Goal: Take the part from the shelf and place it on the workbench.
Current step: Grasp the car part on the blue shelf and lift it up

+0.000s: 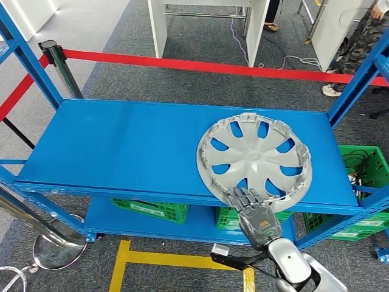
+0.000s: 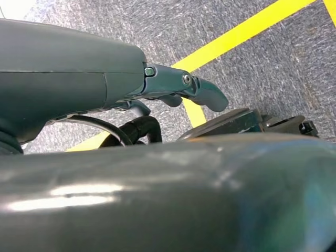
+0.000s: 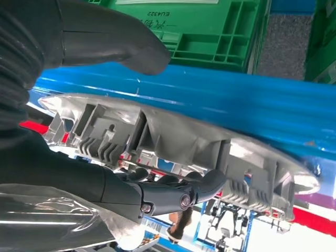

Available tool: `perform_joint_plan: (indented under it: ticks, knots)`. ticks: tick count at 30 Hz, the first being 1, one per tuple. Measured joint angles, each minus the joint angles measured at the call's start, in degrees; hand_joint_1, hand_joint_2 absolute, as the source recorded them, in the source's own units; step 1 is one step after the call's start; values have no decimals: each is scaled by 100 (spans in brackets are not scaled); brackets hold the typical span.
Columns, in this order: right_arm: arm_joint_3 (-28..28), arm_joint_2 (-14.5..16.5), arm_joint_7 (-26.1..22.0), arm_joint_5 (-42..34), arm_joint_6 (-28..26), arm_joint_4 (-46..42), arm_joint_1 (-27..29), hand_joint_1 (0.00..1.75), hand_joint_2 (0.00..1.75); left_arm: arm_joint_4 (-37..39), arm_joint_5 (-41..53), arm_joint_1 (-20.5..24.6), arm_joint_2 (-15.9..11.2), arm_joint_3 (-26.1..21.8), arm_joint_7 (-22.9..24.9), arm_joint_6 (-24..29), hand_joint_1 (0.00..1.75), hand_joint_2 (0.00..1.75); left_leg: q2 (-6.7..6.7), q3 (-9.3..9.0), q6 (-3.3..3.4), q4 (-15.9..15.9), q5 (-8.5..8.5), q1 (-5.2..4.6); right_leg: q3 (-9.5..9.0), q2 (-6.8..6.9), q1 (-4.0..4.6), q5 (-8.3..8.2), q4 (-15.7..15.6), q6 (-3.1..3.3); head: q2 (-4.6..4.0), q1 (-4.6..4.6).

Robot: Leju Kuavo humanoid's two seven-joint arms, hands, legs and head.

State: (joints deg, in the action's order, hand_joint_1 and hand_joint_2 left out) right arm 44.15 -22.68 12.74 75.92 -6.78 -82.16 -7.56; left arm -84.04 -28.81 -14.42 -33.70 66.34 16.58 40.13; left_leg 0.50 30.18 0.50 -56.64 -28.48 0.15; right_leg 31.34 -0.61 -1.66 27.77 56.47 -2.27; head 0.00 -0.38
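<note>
A grey hubcap [image 1: 254,156] lies flat on the blue shelf [image 1: 128,146], toward its right end, with its near edge hanging just over the front lip. The right robot hand [image 1: 253,214] has its fingers [image 3: 198,190] laid over that near rim and its thumb [image 3: 130,44] apart from the edge, not yet pinching it. The left robot hand [image 2: 186,89] hangs over grey carpet with yellow tape [image 2: 241,31], fingers loosely out, holding nothing. Green crates [image 1: 151,210] sit below.

One hubcap [image 1: 254,157] on one blue shelf [image 1: 137,146]; three green crates [image 1: 151,210] [image 1: 231,218] [image 1: 367,167]; one red barrier tape [image 1: 206,66].
</note>
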Motion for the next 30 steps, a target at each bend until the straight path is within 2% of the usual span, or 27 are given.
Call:
perform_joint_plan:
  ticks: [2, 8, 14, 18, 30]
  knots:
    - [-31, 15, -62, -13, -149, -1, 2, 0, 175, -13, -4, -6, -4, -3, -6, 0, 0, 0, 0, 0, 0, 0, 0, 0, 0, 0, 0, 0, 0, 0, 0, -1]
    - [-103, 34, -416, 11, -1047, -20, 57, 0, 175, -55, -54, -25, -31, -5, -96, 0, 0, 0, 0, 0, 0, 0, 0, 0, 0, 0, 0, 0, 0, 0, 0, 0]
    - [-170, 34, -513, 21, -1312, -21, 164, 0, 175, -92, -104, -36, -66, -1, -154, 0, 0, 0, 0, 0, 0, 0, 0, 0, 0, 0, 0, 0, 0, 0, 0, -1]
    - [-196, 33, -541, -23, -1177, -10, 195, 0, 175, -117, -113, -42, -81, -1, -165, 0, 0, 0, 0, 0, 0, 0, 0, 0, 0, 0, 0, 0, 0, 0, 0, -1]
    - [-370, 58, -285, -720, -117, 35, 201, 0, 175, -222, -65, -113, -101, -33, -27, 0, 0, 0, 0, 1, 0, 0, 0, 0, 1, 0, 0, 0, 0, 0, 0, -2]
